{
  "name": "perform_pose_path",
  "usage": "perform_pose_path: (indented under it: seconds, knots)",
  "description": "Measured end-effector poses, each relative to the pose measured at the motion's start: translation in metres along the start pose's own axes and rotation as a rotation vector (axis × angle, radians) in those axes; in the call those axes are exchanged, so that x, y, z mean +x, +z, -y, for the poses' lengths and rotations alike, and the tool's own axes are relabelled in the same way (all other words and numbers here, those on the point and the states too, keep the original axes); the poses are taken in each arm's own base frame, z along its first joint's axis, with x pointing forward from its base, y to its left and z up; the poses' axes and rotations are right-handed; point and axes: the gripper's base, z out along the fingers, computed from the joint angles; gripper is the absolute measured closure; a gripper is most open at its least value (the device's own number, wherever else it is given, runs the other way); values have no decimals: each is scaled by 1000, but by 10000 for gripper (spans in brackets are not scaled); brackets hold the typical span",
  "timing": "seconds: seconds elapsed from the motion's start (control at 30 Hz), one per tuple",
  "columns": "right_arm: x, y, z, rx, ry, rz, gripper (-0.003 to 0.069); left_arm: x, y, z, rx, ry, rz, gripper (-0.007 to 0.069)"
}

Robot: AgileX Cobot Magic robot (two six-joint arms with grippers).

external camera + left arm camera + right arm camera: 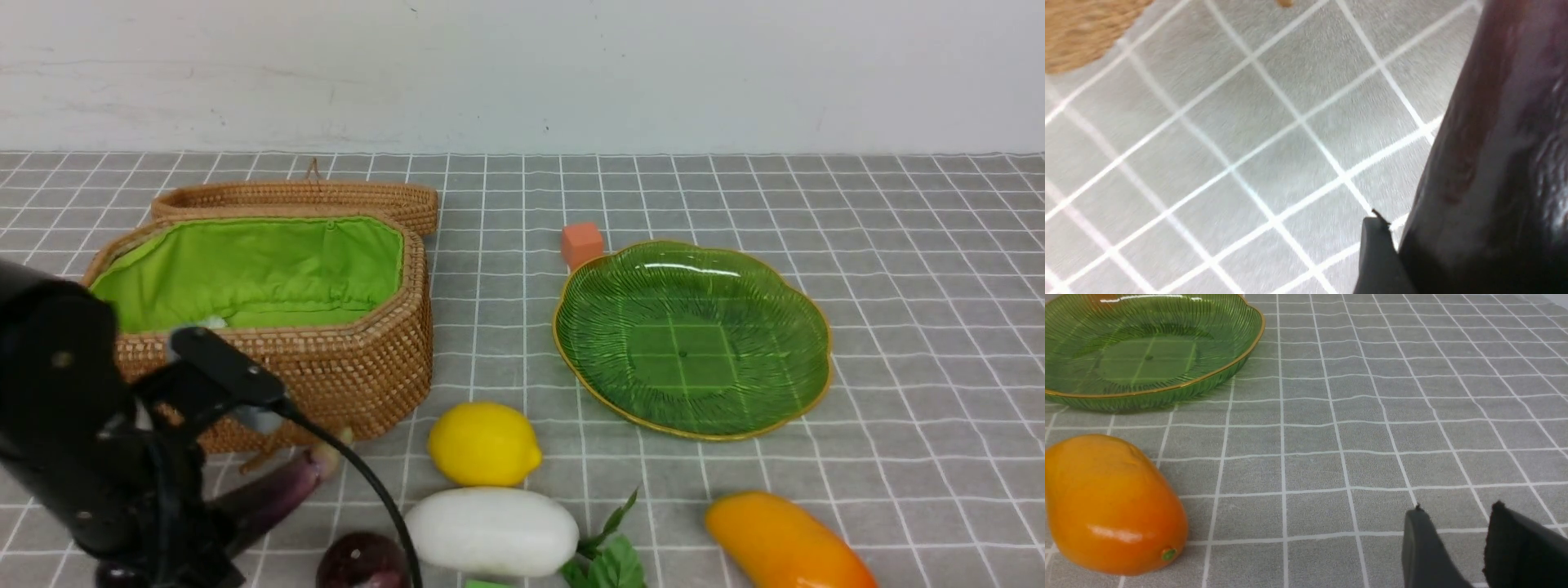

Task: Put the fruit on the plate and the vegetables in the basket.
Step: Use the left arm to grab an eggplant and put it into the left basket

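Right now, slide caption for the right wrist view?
Mango lies near the green plate on grid cloth; right gripper open, holding nothing.

checked cloth (898,245): basket (359,367), plate (694,343), lemon (483,443), mango (784,543), radish (492,531)

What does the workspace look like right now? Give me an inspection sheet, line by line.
Surface: grey grid cloth, no spills seen.
Job's things: basket open, inside mostly visible; plate bare; lemon, radish, dark round fruit and mango on the cloth; eggplant in front of the basket; carrot not seen.
Clutter: orange cube behind the plate; lid behind the basket.
Grippers: left gripper holding the eggplant; right gripper open, empty, near the mango.
Cables: black cable crosses in front of the dark round fruit.
Surroundings: white wall; nothing else seen.
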Motion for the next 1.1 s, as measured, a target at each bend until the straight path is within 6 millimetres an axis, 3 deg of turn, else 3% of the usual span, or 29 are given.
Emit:
perform_pose_path:
  seconds: [0.17, 0.3, 0.5, 0.67, 0.7, 0.83, 0.97, 1.1]
  knots:
    - [0, 0, 0, 0, 0, 0, 419, 4, -45, -2, -62, -10, 187, 219]
    - [0, 0, 0, 0, 0, 0, 419, -12, -83, -11, -152, -11, 387, 219]
    - [0, 0, 0, 0, 0, 0, 419, -47, -103, -30, -276, 43, 443, 219]
    - [0, 0, 0, 0, 0, 0, 419, -92, -85, -52, -365, 124, 354, 219]
    - [0, 0, 0, 0, 0, 0, 419, -93, -86, -53, -367, 125, 358, 219]
    - [0, 0, 0, 0, 0, 0, 419, -123, -49, -61, -346, 209, 271, 219]
    - [0, 0, 0, 0, 0, 0, 419, -127, -23, -70, -267, 214, 230, 219]
    - [0, 0, 0, 0, 0, 0, 419, -121, -10, -89, -197, 191, 218, 219]
